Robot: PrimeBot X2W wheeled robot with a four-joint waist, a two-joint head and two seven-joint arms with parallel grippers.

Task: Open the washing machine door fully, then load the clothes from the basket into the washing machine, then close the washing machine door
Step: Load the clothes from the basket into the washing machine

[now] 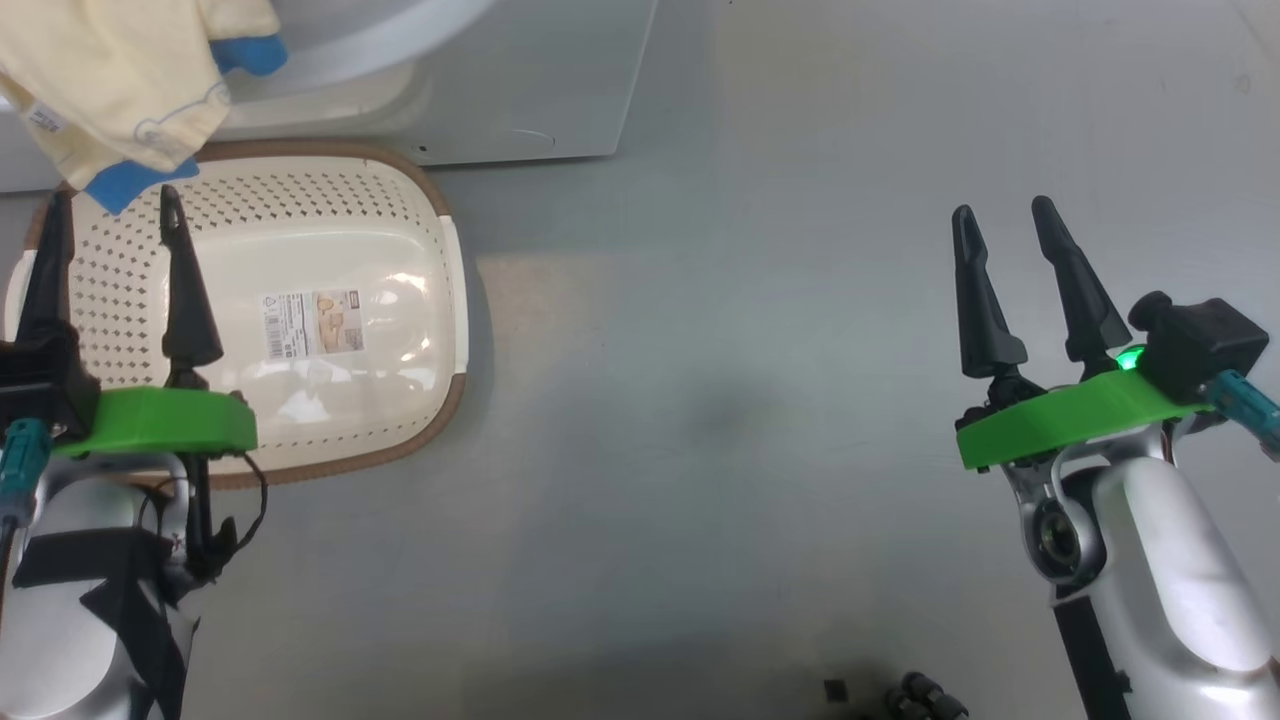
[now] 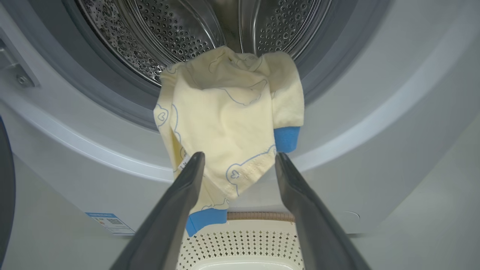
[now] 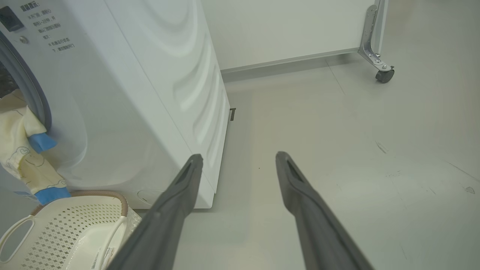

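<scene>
The pale yellow clothes with blue trim hang over the lip of the washing machine, their upper part inside the steel drum and the rest dangling down the white front. Under them on the floor stands the cream basket, with nothing in it. My left gripper is open over the basket's left end, its tips just below the hanging cloth and apart from it. A dark curved edge at the far left is the washing machine door, swung open. My right gripper is open over bare floor to the right.
The machine's white side panel stands left of my right gripper. A white panel on a metal caster stands at the back right. Small dark parts lie on the grey floor near the bottom edge.
</scene>
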